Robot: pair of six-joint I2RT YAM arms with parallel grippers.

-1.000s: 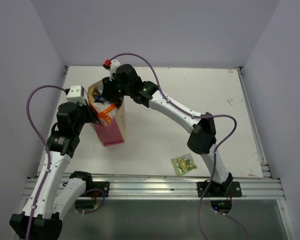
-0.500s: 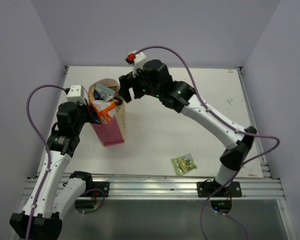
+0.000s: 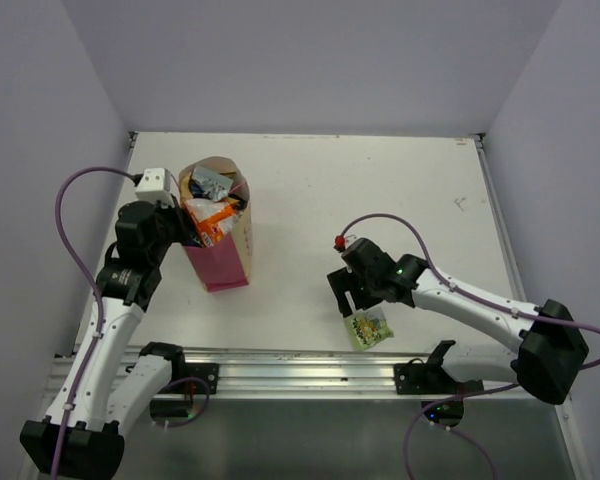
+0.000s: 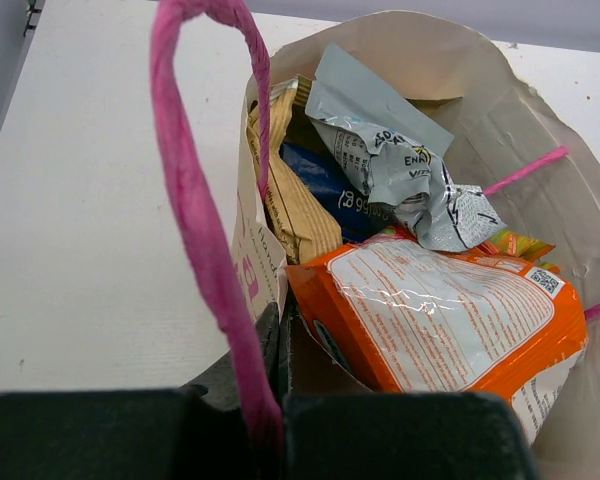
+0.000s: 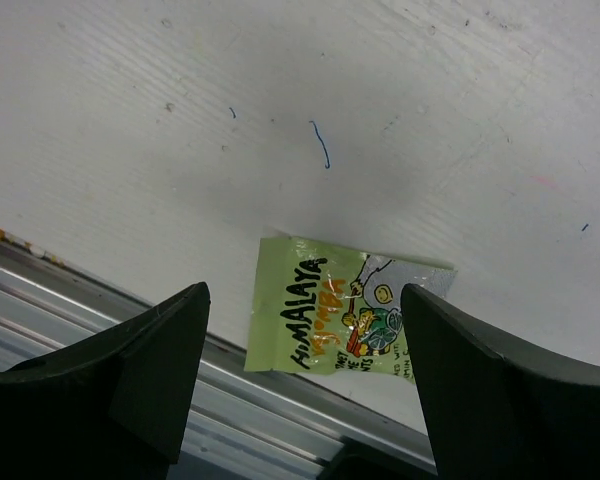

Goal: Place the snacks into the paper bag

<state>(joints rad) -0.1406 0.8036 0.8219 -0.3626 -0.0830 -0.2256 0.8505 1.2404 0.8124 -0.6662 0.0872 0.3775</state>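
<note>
Small green packet [image 5: 345, 320] lies flat at the near edge of the table [image 3: 380, 200], its long axis roughly along that edge, slightly skewed. I read right gripper [image 5: 303, 295] above it, jaws wide, empty. Left gripper [image 4: 278, 350] is pinched on the rim of the paper bag [image 3: 225, 262].

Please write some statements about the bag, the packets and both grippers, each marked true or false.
1. The small green packet lies on the table, outside the paper bag. True.
2. The right gripper is shut on the green packet. False: its jaws stand open above it.
3. The left gripper is shut on the paper bag's rim. True.
4. The paper bag lies empty on its side. False: it stands upright, with an orange pack and a silver packet inside.
</note>
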